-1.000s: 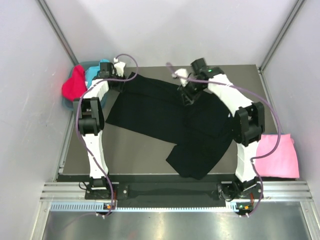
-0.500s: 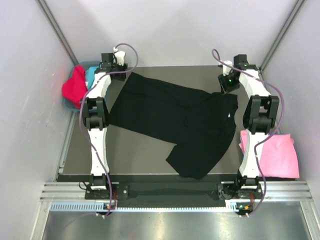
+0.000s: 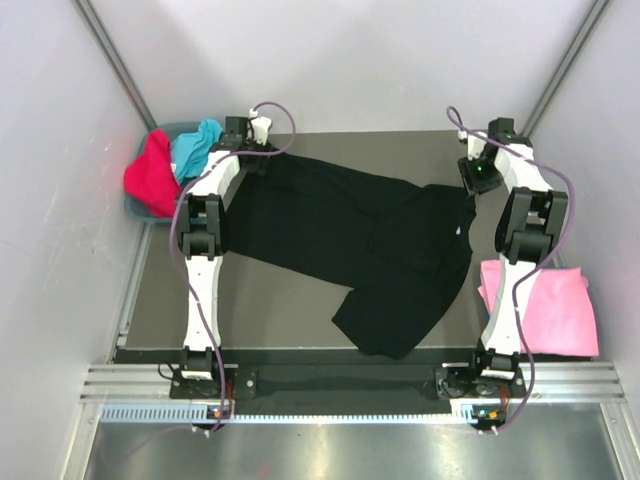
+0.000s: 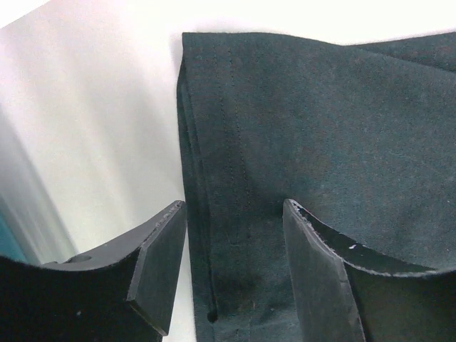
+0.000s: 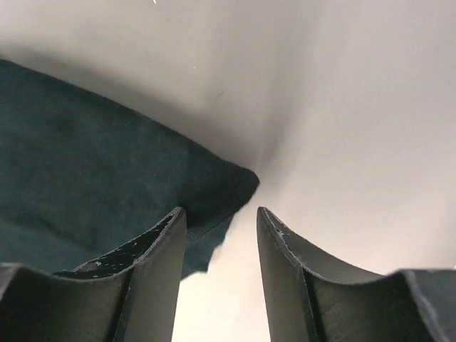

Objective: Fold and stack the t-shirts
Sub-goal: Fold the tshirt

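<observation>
Sitting far left, red shirt (image 3: 148, 172) and turquoise shirt (image 3: 196, 148) are piled in a bin (image 3: 134, 207). Left gripper (image 4: 234, 205) is spread wide over the black shirt (image 3: 330, 215) hem, nothing clamped. Shirt is spread across the table (image 3: 270, 300). Right gripper (image 5: 220, 211) is parted over its far-right corner, empty. Pink shirt (image 3: 550, 305) is laid at the table's right edge.

top external: fixed high behind the arm bases, looks down on the whole table (image 3: 280, 300), bases at 6 o'clock. left wrist cam: very close, looks past the left gripper (image 4: 234, 208) onto the black tee (image 4: 320, 121) hem at the table's 11 o'clock. right wrist cam: equally close, past the right gripper (image 5: 219, 211), onto a tee corner (image 5: 92, 164) near 1 o'clock. all three views share that tee (image 3: 330, 225).
</observation>
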Controlling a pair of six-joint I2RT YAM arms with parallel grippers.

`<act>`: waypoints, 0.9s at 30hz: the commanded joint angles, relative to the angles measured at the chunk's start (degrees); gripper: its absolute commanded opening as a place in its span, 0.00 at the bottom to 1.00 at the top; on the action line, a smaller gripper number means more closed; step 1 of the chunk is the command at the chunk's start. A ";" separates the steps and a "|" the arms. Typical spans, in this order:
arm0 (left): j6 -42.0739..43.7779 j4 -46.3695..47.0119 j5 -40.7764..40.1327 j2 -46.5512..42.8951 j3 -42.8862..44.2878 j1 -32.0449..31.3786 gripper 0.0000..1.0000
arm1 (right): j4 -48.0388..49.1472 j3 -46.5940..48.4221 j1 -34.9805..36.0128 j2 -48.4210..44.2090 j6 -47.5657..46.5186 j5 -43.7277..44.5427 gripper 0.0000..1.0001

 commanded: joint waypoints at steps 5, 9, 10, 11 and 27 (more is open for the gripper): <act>2.74 -2.95 -3.35 -0.61 -4.32 0.44 0.61 | -1.48 2.17 -0.42 5.65 -0.30 -1.42 0.46; 4.05 -4.00 -3.70 -1.40 -6.25 0.35 0.61 | -1.48 3.93 -1.04 8.37 -0.29 -1.70 0.15; 4.75 -4.09 -4.05 -1.40 -6.43 0.26 0.61 | -1.30 4.54 -1.04 8.81 -0.55 -1.00 0.10; 4.93 -4.09 -4.49 -1.32 -6.69 0.35 0.61 | -0.87 5.85 -1.13 9.25 -0.82 0.48 0.06; 9.07 -7.33 -11.53 -3.51 -7.24 0.52 0.59 | 18.36 22.92 -2.36 16.99 -2.67 6.91 0.00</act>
